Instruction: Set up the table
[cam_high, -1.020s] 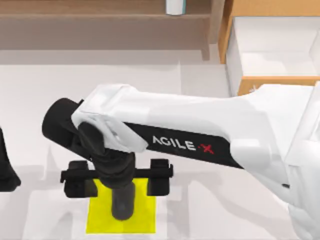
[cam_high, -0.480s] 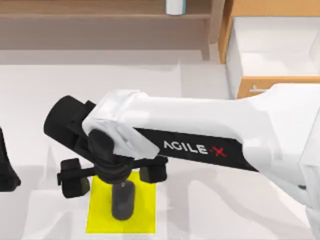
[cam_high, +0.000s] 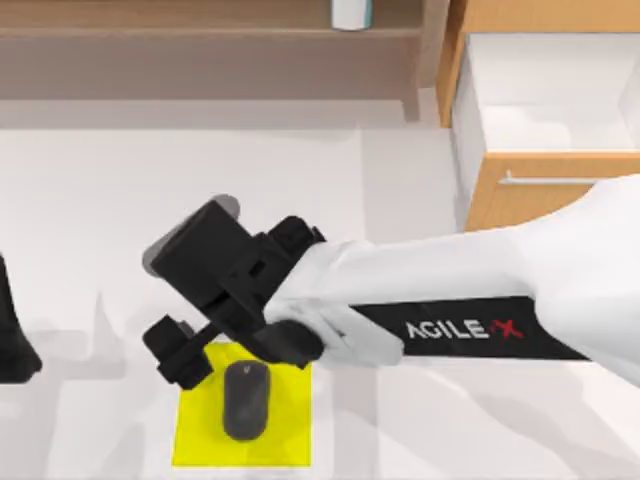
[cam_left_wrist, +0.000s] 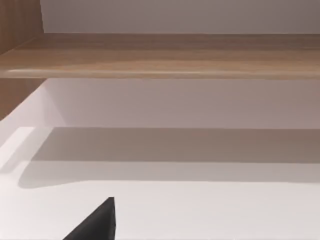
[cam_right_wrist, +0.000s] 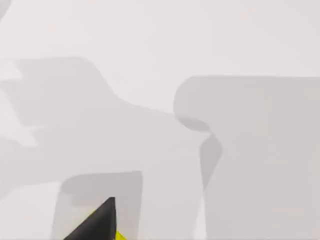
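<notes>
Top view: plain white smooth table (cam_high: 120, 200) spans the scene. Dark grey computer mouse (cam_high: 246, 400) lies on square yellow mat (cam_high: 290, 425). Orange-brown wooden drawer cabinet (cam_high: 520, 190) open, white inside. Right gripper (cam_high: 185, 350) hovers beside the mouse, jaws apart. Left gripper (cam_high: 12, 330) at left edge; jaw state cannot be told.

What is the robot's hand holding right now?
Nothing. The right hand is open and empty, up beside the dark mouse, which lies by itself on the yellow mat. The left arm is parked at the table's left edge.

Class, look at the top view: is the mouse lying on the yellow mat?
Yes, the dark mouse lies on the yellow mat, near its middle, on the white table.
</notes>
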